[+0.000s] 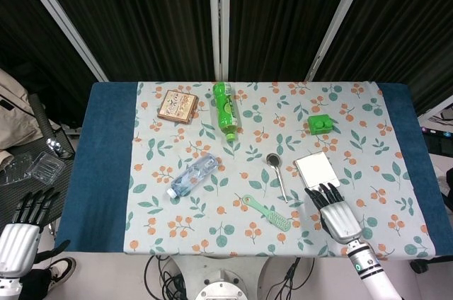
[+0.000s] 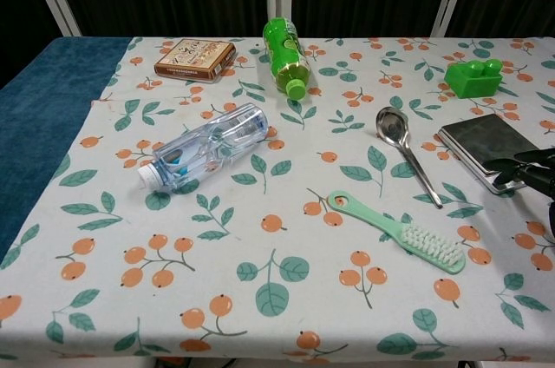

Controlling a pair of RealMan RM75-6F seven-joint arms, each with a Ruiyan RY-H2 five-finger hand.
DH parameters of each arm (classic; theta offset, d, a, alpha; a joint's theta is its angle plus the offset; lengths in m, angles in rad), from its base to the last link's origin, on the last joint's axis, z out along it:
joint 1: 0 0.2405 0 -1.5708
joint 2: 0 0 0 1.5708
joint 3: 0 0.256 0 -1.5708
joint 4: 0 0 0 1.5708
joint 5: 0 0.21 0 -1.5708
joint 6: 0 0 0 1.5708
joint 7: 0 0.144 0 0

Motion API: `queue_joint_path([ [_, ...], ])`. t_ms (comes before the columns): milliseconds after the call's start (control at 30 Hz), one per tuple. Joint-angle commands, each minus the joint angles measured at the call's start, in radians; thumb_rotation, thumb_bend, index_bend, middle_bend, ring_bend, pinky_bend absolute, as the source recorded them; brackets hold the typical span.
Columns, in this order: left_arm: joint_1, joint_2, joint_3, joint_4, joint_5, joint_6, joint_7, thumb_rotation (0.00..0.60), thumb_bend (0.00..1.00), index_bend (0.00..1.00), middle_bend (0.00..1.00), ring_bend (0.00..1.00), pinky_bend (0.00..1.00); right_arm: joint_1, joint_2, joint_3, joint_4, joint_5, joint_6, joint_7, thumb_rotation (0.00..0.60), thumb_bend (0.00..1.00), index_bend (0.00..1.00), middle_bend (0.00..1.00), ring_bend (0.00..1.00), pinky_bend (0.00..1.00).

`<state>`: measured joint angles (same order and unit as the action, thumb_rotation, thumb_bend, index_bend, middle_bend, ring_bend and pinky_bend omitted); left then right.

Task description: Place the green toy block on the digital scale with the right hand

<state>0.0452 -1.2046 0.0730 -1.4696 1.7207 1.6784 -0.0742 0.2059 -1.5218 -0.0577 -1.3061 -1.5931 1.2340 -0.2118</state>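
The green toy block (image 1: 320, 124) (image 2: 473, 77) sits on the flowered cloth at the far right, beyond the digital scale (image 1: 316, 169) (image 2: 488, 149). My right hand (image 1: 334, 215) (image 2: 533, 170) rests half open, its fingers on the near edge of the scale and holding nothing. It is well short of the block. My left hand (image 1: 20, 236) hangs open off the table's left front corner, empty; the chest view does not show it.
A metal spoon (image 1: 278, 172) lies left of the scale, with a mint green brush (image 1: 267, 212) nearer the front. A clear water bottle (image 1: 192, 176), a green bottle (image 1: 226, 110) and a small brown box (image 1: 177, 105) lie further left and back.
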Motion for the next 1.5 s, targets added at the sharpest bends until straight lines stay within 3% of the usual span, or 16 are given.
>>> queue_joint_path([
  [33, 0.000, 0.001, 0.000, -0.002, 0.001, 0.000, 0.001, 0.600, 0.06, 0.03, 0.03, 0.00, 0.00, 0.001, 0.001, -0.002, -0.001, 0.005, -0.005, -0.004, 0.600, 0.93, 0.00, 0.18, 0.00, 0.00],
  [600, 0.002, 0.010, 0.000, -0.013, 0.006, 0.008, 0.009, 0.600, 0.06, 0.03, 0.03, 0.00, 0.00, 0.002, 0.015, -0.005, -0.023, 0.004, 0.018, 0.008, 0.600, 0.93, 0.00, 0.20, 0.00, 0.00],
  [767, 0.001, 0.014, -0.001, -0.019, 0.010, 0.012, 0.013, 0.600, 0.06, 0.03, 0.03, 0.00, 0.00, -0.006, 0.027, 0.016, -0.031, -0.032, 0.106, 0.061, 0.600, 0.92, 0.00, 0.11, 0.00, 0.00],
  [967, -0.005, 0.017, -0.003, -0.025, 0.011, 0.005, 0.017, 0.600, 0.06, 0.03, 0.03, 0.00, 0.00, 0.015, 0.068, 0.081, -0.062, -0.022, 0.154, 0.087, 0.600, 0.78, 0.00, 0.03, 0.00, 0.00],
  [1067, -0.006, 0.018, -0.003, -0.027, 0.012, 0.004, 0.018, 0.600, 0.06, 0.03, 0.03, 0.00, 0.00, 0.041, 0.086, 0.133, -0.089, 0.032, 0.122, 0.039, 0.600, 0.64, 0.00, 0.01, 0.00, 0.00],
  [1233, -0.004, 0.018, -0.002, -0.025, 0.011, 0.005, 0.015, 0.600, 0.06, 0.03, 0.03, 0.00, 0.00, 0.120, 0.093, 0.253, -0.112, 0.261, -0.042, -0.121, 0.600, 0.37, 0.00, 0.00, 0.00, 0.00],
  [1500, 0.004, 0.026, -0.002, -0.018, 0.000, 0.010, 0.003, 0.600, 0.06, 0.03, 0.03, 0.00, 0.00, 0.278, 0.035, 0.372, -0.011, 0.516, -0.197, -0.336, 0.600, 0.25, 0.00, 0.00, 0.00, 0.00],
])
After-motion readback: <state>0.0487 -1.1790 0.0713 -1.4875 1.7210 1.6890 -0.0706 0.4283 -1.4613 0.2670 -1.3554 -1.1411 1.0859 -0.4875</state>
